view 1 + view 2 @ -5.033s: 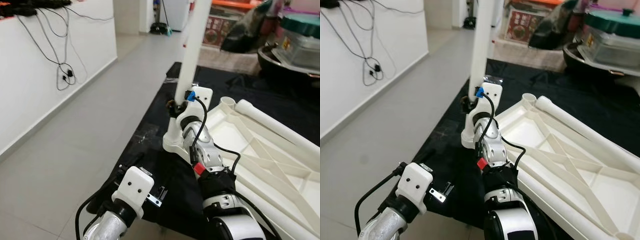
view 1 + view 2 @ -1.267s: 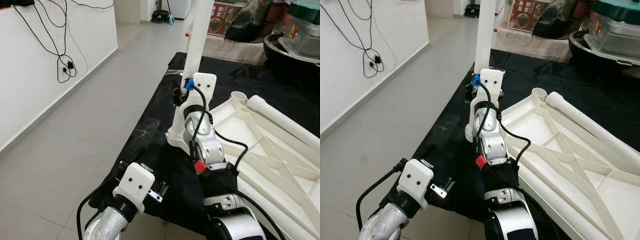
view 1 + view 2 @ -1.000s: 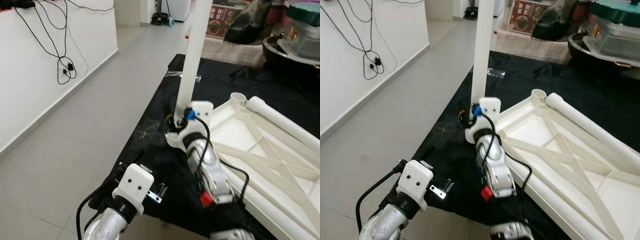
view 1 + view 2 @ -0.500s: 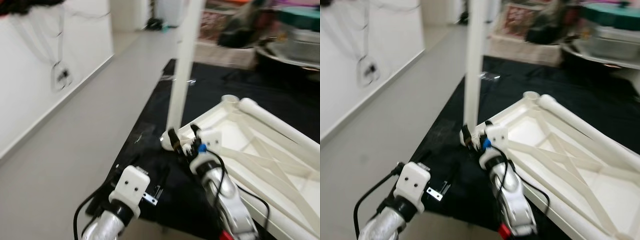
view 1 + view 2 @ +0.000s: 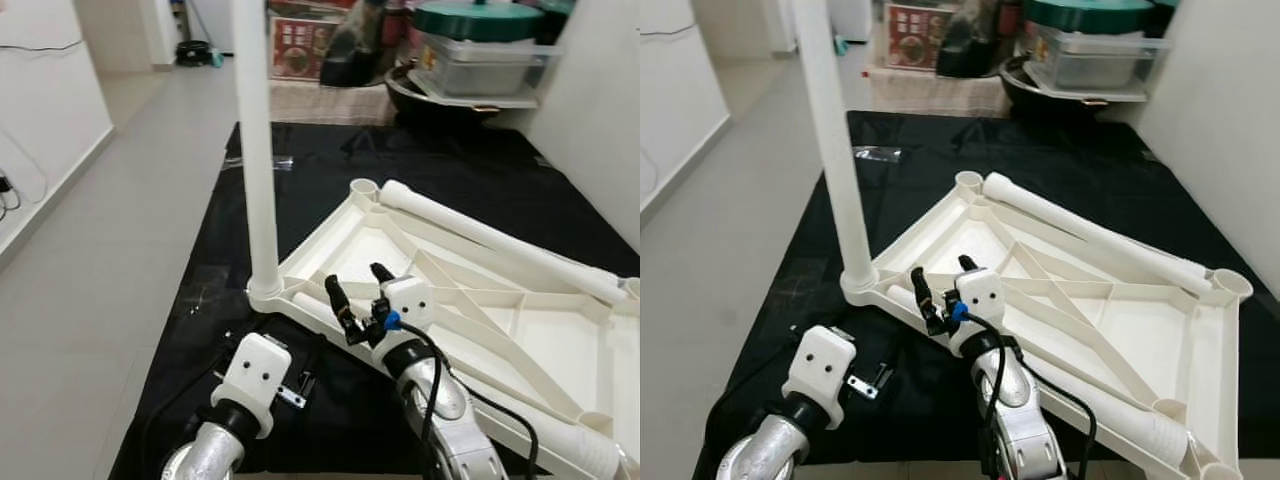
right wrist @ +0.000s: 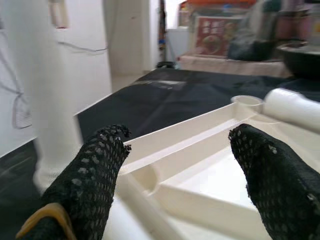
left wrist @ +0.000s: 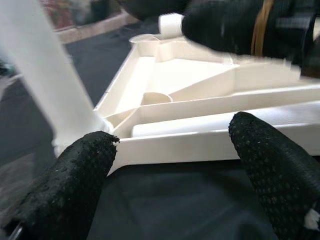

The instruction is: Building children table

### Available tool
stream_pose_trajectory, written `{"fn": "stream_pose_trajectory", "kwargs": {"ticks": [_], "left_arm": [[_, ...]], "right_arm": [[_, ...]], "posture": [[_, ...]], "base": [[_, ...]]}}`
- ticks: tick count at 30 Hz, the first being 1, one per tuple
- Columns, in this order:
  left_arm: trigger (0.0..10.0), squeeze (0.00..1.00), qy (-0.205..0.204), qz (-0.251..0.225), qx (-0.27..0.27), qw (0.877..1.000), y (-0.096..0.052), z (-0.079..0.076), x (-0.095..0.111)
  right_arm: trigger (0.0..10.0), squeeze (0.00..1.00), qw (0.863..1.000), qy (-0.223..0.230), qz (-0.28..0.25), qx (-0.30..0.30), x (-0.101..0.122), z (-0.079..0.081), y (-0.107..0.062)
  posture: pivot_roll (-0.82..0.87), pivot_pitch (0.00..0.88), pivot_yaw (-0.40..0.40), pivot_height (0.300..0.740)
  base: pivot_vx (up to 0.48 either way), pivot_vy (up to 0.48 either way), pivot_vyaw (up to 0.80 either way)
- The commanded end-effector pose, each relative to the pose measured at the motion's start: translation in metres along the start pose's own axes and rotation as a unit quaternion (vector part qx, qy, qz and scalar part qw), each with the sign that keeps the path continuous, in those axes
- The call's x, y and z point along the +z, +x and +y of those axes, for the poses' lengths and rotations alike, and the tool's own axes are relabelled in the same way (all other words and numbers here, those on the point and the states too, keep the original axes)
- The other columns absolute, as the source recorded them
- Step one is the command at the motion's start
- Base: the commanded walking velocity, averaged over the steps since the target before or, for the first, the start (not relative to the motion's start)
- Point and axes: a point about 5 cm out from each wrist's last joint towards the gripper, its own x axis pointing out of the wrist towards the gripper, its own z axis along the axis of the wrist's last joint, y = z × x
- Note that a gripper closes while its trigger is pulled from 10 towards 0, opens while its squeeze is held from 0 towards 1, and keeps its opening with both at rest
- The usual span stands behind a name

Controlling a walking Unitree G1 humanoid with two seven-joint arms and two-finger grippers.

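One white table leg [image 5: 255, 150] stands upright in a corner socket of the upturned white table top [image 5: 1145, 345], which lies underside up on a raised table covered with black cloth. The right gripper [image 5: 352, 290] hovers over the table top's near edge, beside and a little short of that standing leg's foot; its two black fingers [image 6: 95, 170] are spread apart with nothing between them. Through the gap of those released jaws, the right wrist view shows the ribbed inside of the table top and, beyond it, an empty round socket [image 6: 246, 100] at the far corner. The upright leg rises off to one side of the jaws, outside the gap and not touching either finger.

A second white leg [image 5: 1090, 240] lies flat along the far rim of the table top, well beyond the right gripper, running from the far socket toward the corner on the robot's right. Another white tube [image 5: 570, 445] rests along the near rim toward the right corner.

The left gripper [image 7: 170, 155] is held low over the black cloth, just short of the table top's near edge. Its fingers [image 7: 75, 175] are also parted and empty, and between them the left wrist view shows the rim of the table top with the foot of the upright leg toward one finger.

A white wall [image 5: 45, 90] and grey floor tiles [image 5: 90, 280] lie on the robot's left.
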Motion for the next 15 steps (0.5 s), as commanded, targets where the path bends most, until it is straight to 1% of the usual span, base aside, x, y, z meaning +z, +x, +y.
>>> {"fn": "stream_pose_trajectory", "kwargs": {"ticks": [1, 4, 12, 15], "left_arm": [[10.0, 0.0, 0.009, 0.013, -0.005, 1.0, 0.0, -0.001, -0.004], [10.0, 0.0, 0.007, 0.013, -0.006, 1.0, 0.0, -0.002, -0.005], [10.0, 0.0, 0.0, 0.017, 0.003, 1.0, 0.001, 0.0, -0.006], [10.0, 0.0, 0.008, 0.017, 0.003, 1.0, 0.002, 0.001, -0.006]], "right_arm": [[10.0, 0.0, 1.0, -0.005, -0.012, -0.015, 0.003, -0.004, 0.004], [10.0, 0.0, 0.999, -0.012, -0.019, -0.027, 0.006, -0.007, 0.007], [10.0, 0.0, 0.999, -0.016, -0.026, -0.03, 0.01, -0.007, 0.013], [10.0, 0.0, 0.999, -0.023, -0.031, -0.032, 0.012, -0.008, 0.014]], "posture": [[0.11, 0.022, -0.046, 0.74], [0.11, 0.024, -0.047, 0.74], [0.11, 0.031, -0.046, 0.74], [0.11, 0.031, -0.048, 0.74]], "base": [[0.0, 0.0, -0.79], [0.0, 0.0, -0.8], [0.0, 0.0, -0.8], [0.0, 0.0, 0.0]]}}
